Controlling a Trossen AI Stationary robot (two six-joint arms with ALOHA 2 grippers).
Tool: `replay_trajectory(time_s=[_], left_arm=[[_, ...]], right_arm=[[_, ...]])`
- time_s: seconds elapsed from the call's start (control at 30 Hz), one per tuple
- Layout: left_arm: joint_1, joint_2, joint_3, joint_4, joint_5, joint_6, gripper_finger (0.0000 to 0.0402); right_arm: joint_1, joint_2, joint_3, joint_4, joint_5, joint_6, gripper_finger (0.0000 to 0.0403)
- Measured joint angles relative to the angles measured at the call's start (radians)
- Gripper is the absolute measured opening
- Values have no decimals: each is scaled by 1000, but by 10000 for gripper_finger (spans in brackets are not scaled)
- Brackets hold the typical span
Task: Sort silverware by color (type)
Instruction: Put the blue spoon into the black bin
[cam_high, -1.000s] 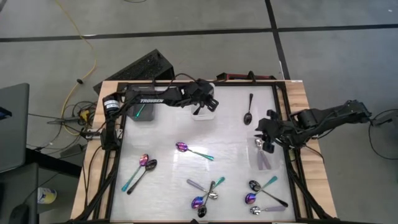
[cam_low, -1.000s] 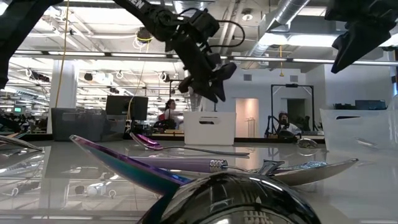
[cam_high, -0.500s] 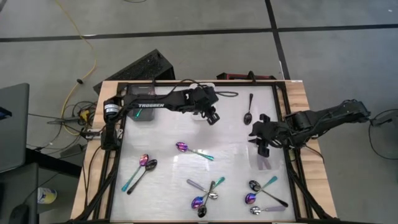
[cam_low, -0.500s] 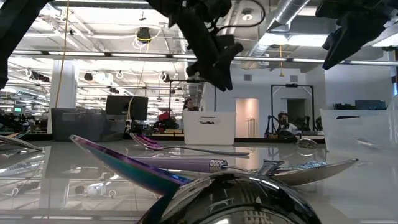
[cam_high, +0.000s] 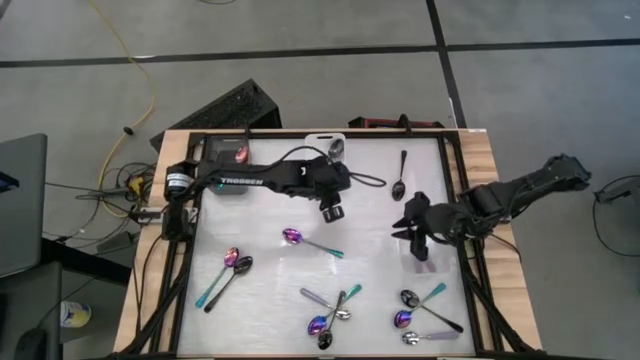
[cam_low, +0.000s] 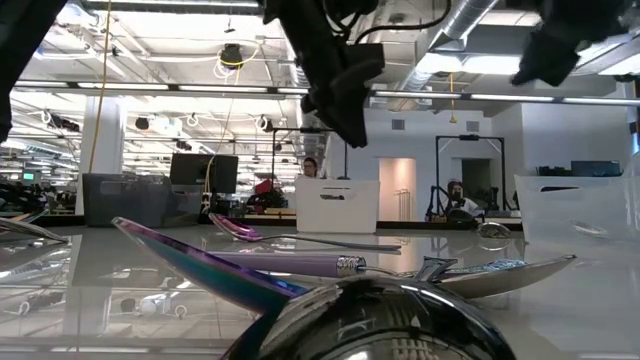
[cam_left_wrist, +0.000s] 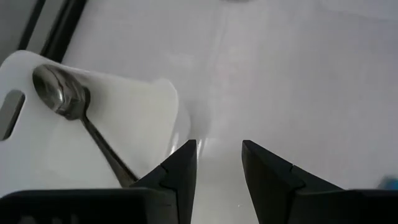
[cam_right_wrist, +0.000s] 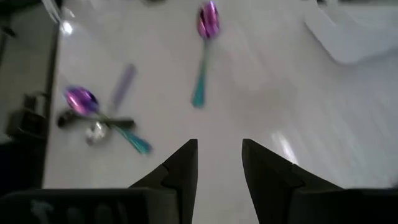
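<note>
Left gripper (cam_high: 333, 208) parted, empty | purple spoon (cam_high: 303, 241) just beyond, apart

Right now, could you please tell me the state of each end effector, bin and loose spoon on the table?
Left end effector: open, empty, above the table beside the white bin.
Right end effector: open, empty, above the table's right side.
White bin: upright, one black spoon inside.
Grey bin: one spoon inside.
Black spoon: lying alone, unsorted.
Purple spoon: lying alone at mid-table, unsorted.
Front spoon clusters: crossed, unsorted.
</note>
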Motion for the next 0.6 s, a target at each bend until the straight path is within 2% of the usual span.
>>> replay_trajectory(time_s=[0.13,0.23,0.6], left_arm=[[-27,-38,-14,-48,0,11,114],[-51,-98,-80,-29,-5,13,114],[-141,-380,-505,259,1,-60,114]], right_arm=[[34,18,0,95,28,-3,148],[48,44,0,158,32,-4,148],[86,228,0,342,31,28,148]])
